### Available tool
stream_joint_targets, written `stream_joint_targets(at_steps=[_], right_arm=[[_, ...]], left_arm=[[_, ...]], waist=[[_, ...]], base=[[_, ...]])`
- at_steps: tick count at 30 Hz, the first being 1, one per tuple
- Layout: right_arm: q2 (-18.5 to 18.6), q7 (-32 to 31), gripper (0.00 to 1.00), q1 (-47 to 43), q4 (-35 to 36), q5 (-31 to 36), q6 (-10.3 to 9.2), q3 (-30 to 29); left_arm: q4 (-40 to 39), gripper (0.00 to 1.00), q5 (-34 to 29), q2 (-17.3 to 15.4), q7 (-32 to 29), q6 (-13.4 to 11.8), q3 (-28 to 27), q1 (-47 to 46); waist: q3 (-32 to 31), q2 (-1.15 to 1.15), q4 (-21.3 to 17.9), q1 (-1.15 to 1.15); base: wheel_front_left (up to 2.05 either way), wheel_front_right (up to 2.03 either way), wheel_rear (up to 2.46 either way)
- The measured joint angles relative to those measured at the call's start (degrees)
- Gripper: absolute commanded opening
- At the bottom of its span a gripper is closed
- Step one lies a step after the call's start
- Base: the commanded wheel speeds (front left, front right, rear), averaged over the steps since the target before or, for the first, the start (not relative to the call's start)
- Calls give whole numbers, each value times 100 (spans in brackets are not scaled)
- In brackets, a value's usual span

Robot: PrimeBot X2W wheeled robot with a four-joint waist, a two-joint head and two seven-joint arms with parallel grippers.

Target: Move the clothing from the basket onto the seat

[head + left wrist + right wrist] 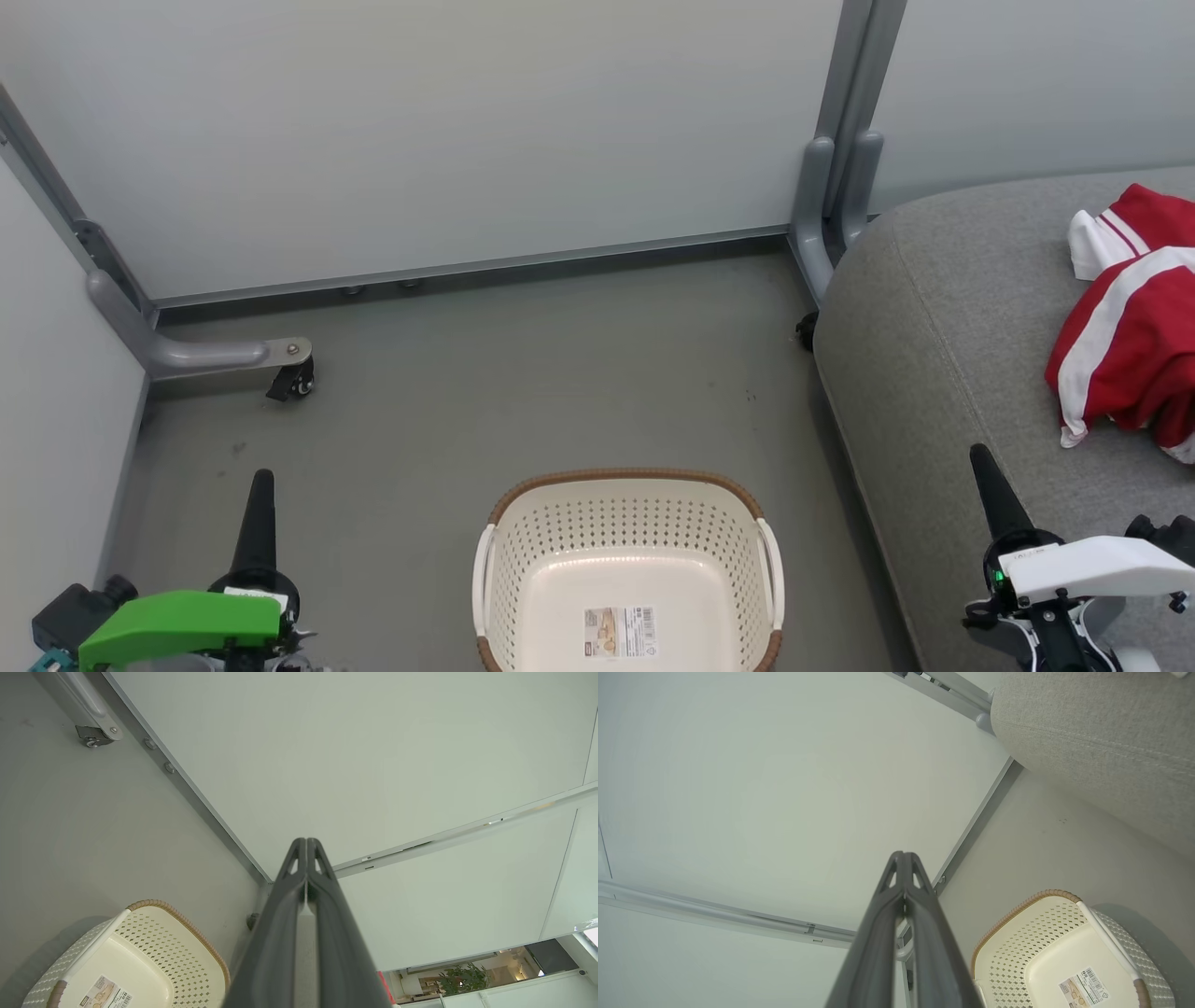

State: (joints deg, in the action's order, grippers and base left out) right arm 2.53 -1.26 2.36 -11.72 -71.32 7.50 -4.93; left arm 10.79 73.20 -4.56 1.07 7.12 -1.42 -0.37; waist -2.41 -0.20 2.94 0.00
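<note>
Floor (467,401) by the partition (467,140): basket (616,477) sat empty, label (619,632) bare. Clothing (1130,345) lay heaped on seat (943,355), far right. Left gripper (261,490) and right gripper (988,476) were both pinched closed, holding nothing. Task looked incomplete; clothing left to move.

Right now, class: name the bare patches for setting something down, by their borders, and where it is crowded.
The seat is bare on its left, between its rounded edge and the clothing. The basket holds only its label. The floor between basket and wall panel is open. Crowded: the seat's right end.
</note>
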Motion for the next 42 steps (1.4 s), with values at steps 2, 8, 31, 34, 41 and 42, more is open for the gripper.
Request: stream_joint_targets(at_steps=[2,8,31,34,41,42], right_arm=[[0,-25,0,17,-11,-112,0,-7],[3,-101,0,72,-45,-413,0,-30],[12,-378,0,259,-166,-1511,-1,-114],[13,-422,0,297,-172,-1635,-1,-124],[14,-480,0,328,-209,-1911,-1,-142],[15,-488,0,336,-211,-1950,-1,-144]], left_arm=[[14,0,133,0,-34,0,-14,-36],[59,0,421,0,-109,0,-47,-101],[230,0,1519,4,-413,2,-198,-381],[249,0,1633,7,-454,16,-212,-399],[290,0,1918,10,-532,18,-253,-469],[296,0,1954,11,-541,18,-257,-489]], waist=[[12,0,-13,0],[44,0,-51,0],[176,0,-200,0],[192,0,-219,0],[231,0,-263,0],[237,0,-269,0]], base=[[0,0,0],[0,0,0],[0,0,0],[0,0,0],[0,0,0],[0,0,0]])
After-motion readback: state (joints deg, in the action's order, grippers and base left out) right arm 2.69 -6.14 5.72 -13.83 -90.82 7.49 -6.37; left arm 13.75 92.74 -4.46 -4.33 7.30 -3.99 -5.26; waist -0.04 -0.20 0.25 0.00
